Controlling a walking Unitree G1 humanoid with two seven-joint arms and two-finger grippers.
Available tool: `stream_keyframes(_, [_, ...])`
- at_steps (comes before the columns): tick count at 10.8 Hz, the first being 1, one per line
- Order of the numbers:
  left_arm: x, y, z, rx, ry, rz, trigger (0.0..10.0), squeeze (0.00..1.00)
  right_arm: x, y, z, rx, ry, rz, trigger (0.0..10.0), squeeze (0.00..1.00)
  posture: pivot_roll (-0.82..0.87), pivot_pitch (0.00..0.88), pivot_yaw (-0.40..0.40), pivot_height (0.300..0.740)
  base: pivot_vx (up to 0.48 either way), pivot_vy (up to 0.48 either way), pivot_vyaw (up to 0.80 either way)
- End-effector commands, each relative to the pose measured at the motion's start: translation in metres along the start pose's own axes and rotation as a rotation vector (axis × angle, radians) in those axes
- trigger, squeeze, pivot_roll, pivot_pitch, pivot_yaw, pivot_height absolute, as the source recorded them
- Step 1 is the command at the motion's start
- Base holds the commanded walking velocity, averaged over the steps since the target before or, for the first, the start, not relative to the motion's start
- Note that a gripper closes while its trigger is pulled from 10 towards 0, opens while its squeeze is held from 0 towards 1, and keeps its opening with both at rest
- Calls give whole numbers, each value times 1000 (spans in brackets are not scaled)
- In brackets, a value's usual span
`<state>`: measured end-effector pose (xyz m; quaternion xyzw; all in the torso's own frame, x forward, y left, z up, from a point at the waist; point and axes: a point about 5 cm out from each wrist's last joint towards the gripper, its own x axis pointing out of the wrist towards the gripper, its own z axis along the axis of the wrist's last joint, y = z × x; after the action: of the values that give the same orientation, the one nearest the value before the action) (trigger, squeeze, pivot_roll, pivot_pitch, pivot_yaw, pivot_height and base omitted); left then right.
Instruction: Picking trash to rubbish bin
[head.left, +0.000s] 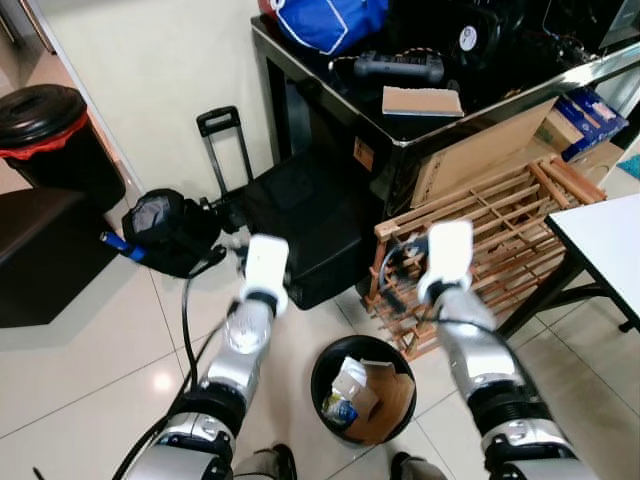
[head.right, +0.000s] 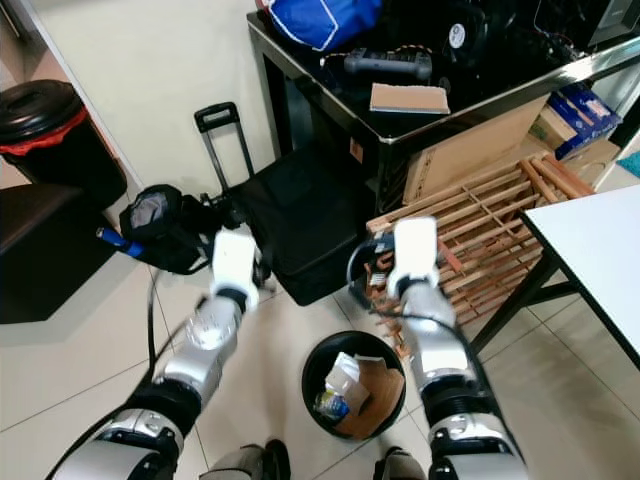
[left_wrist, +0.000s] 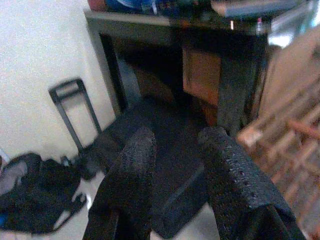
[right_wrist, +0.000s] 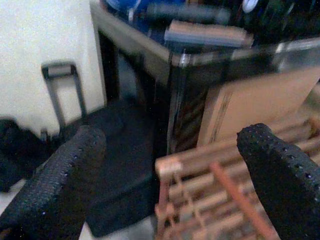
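A small round black rubbish bin (head.left: 320, 372) stands on the tiled floor right at my feet. It holds a white carton (head.left: 350, 377), a piece of brown cardboard (head.left: 390, 402) and other scraps. Both arms reach forward above and beyond the bin. My left gripper (left_wrist: 177, 137) is open, its two black fingers (left_wrist: 135, 170) a short way apart with nothing between them, facing a black suitcase. The right gripper (right_wrist: 172, 135) is spread wide open and empty, facing a wooden rack and the table's corner.
A black suitcase (head.left: 300, 225) with a raised handle and a dark backpack (head.left: 165, 230) lie ahead. The wooden rack (head.left: 500, 235) leans under a cluttered black table (head.left: 400, 135). There is a white table (head.left: 605, 235) on the right and a tall black bin with a red liner (head.left: 45, 125) far left.
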<state>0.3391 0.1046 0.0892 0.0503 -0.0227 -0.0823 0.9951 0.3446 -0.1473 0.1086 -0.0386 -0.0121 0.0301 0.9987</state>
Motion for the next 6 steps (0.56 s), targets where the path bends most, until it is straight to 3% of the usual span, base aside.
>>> stream_keyframes(1, [2,7,9,-1,-44,40,10000,0,2,-4,16,48,-83,-30,10000,0,-100,87,75,740,0,0,0])
stream_keyframes(3, [7,11,26,13,-116,56,10000,0,4,-7,30,68,-162,-58,10000,0,-98,82,72,740,0,0,0])
stream_keyframes(6, [3,14,35,23,-164,80,10000,0,-1,-13,31,82,-188,-103,10000,0,-93,73,74,740,0,0,0])
